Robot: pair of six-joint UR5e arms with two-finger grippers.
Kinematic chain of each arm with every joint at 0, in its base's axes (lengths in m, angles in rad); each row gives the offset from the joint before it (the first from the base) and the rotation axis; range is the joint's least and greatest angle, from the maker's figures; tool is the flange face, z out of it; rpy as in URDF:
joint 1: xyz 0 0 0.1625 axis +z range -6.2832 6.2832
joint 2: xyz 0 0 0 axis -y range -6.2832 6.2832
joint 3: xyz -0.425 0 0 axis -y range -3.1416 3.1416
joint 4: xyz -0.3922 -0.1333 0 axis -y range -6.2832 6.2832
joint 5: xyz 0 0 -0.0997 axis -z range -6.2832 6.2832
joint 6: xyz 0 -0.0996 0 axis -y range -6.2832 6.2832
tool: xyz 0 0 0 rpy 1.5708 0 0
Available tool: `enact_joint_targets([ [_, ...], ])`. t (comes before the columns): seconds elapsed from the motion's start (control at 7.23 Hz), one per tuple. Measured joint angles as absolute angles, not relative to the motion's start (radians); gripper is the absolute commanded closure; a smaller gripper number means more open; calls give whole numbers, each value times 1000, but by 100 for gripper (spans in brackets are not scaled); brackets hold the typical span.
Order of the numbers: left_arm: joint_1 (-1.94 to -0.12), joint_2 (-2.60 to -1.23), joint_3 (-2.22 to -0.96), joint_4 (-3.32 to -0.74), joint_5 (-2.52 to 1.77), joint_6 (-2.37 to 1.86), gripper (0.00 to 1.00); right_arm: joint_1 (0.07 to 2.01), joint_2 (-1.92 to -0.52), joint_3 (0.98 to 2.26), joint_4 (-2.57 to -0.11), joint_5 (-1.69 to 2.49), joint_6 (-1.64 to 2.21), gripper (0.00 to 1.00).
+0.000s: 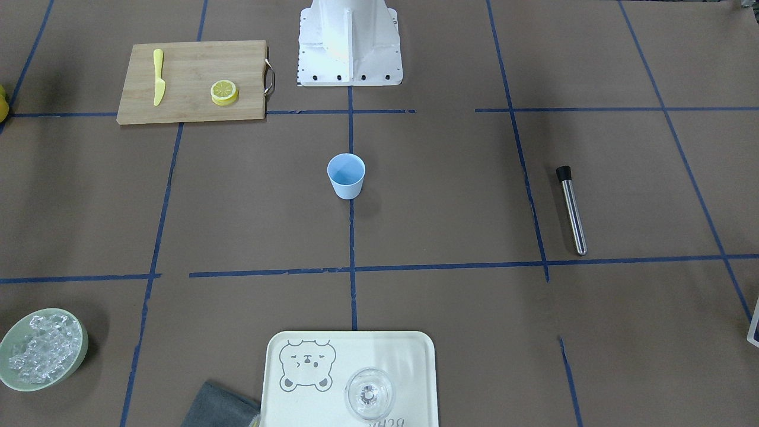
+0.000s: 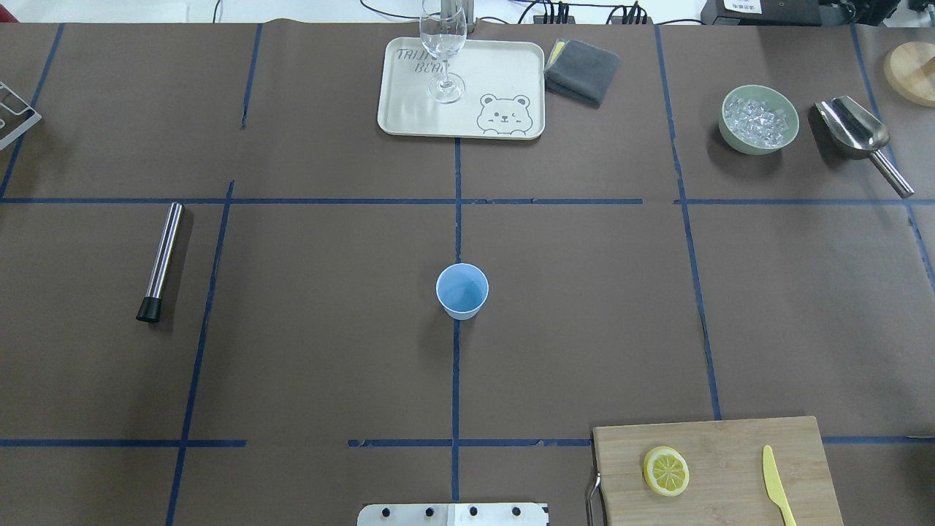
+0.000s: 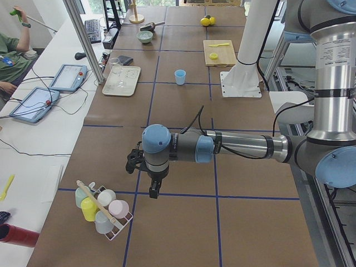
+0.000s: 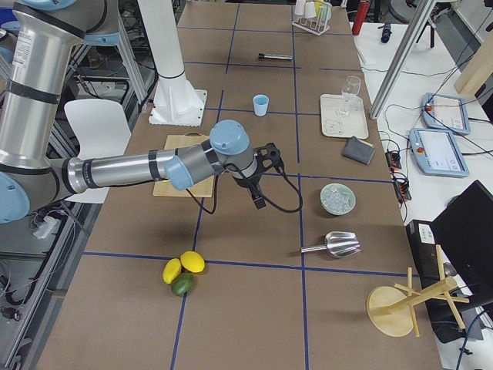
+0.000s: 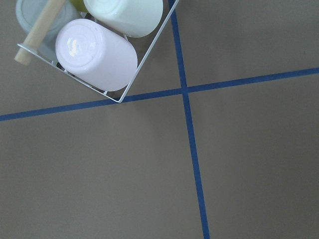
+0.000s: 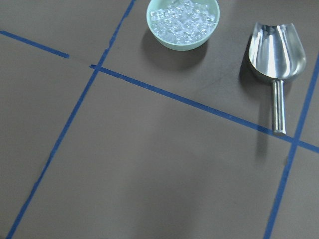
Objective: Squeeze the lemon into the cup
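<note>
Tabletop (image 2: 329, 351) centre holds cup (image 2: 462, 291) (lemon (image 2: 665, 470) well apart, on board (image 2: 730, 453)).

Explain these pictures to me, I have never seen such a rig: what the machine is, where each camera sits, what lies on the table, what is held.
The machine is two robot arms at one table, each ending in a two-finger gripper. Two cameras look down, one from behind the robot, one facing it; two look along the table from its ends; one rides on each wrist. On the table: a light-blue cup, a lemon slice and yellow knife on a cutting board, a glass on a tray, a bowl of ice, a scoop, a metal rod. The left gripper hangs by a cup rack, the right gripper over the table. Nothing shows in either; open or shut, I cannot tell.
</note>
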State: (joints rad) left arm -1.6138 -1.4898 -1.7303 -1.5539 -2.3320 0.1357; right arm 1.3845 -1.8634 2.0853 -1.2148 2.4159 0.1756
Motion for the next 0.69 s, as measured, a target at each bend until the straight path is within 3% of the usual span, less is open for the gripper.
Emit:
enact_joint_targets([
  [0.69,-1614,-1490,-1732,-1559,-2332,137,0,695,-1851,2373,-1196,1919,934,0],
])
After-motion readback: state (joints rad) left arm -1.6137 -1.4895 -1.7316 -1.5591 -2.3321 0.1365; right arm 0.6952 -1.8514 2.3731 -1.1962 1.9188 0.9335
